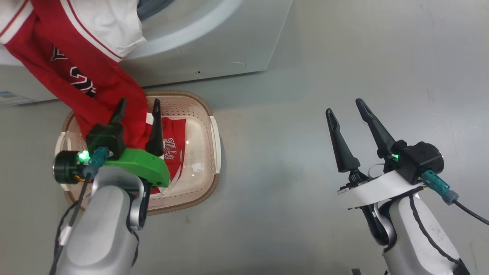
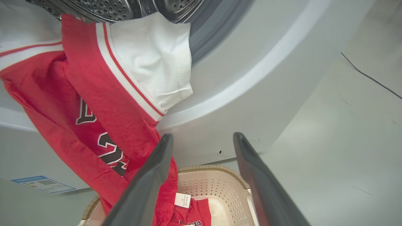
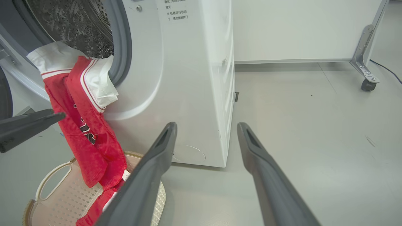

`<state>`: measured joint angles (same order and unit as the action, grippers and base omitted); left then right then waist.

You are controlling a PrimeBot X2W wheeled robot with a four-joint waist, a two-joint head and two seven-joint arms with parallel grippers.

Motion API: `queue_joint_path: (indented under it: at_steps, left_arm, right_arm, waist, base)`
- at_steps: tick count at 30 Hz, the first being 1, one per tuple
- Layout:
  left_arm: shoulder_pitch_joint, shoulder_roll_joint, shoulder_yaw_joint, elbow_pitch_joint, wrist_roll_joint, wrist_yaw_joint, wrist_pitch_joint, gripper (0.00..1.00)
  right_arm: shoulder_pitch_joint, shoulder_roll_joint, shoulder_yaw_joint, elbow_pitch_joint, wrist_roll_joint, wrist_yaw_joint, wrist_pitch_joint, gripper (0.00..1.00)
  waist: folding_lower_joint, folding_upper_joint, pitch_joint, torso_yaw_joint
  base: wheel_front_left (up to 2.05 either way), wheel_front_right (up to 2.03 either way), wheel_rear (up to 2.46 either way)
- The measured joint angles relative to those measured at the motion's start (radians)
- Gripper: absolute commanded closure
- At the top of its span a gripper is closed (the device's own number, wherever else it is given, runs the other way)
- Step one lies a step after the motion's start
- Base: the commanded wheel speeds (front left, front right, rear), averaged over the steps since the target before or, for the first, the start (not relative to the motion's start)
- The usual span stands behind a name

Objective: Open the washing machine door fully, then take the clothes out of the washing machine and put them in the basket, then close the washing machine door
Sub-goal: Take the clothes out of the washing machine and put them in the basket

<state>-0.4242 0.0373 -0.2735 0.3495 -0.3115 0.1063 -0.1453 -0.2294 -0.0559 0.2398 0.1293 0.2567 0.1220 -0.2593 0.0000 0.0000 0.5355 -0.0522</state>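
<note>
A red and white jersey (image 1: 82, 72) of the clothes hangs from the washing machine's (image 1: 214, 42) drum mouth (image 2: 132, 9), its lower end reaching into the basket (image 1: 214, 137). A second red garment with "BULLS" lettering (image 1: 174, 147) lies in the basket. My left gripper (image 1: 139, 103) is open over the basket, the hanging jersey (image 2: 94, 103) brushing its left finger and nothing held between the fingers (image 2: 150, 175). My right gripper (image 1: 345, 105) is open over bare floor to the machine's right, holding nothing (image 3: 207, 125). The washing machine door is open, only its edge in view.
A blue label (image 2: 42, 183) sits low on the machine's front. A white panel on a castor leg (image 3: 366, 62) stands behind the machine at the right, with a black cable (image 2: 370, 77) on the floor. Open grey floor (image 1: 305, 210) spreads right of the basket.
</note>
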Motion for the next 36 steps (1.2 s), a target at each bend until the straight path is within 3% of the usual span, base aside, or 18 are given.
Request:
queue_joint_path:
  at_steps: [19, 36]
  left_arm:
    - [-0.253, 0.073, 0.165, 0.176, 0.021, 0.01, 0.06, 0.0]
    - [-0.353, 0.105, 0.276, 0.304, 0.031, 0.012, 0.014, 0.0]
  right_arm:
    - [-0.097, 0.0, 0.035, -0.012, 0.059, 0.0, 0.0, 0.0]
    - [-0.116, 0.001, 0.044, -0.006, 0.082, 0.0, 0.0, 0.0]
  waist:
    - [0.0001, 0.0, 0.165, -0.109]
    - [0.0, 0.0, 0.197, -0.138]
  base:
    - [0.0, 0.0, 0.0]
    - [0.0, 0.0, 0.0]
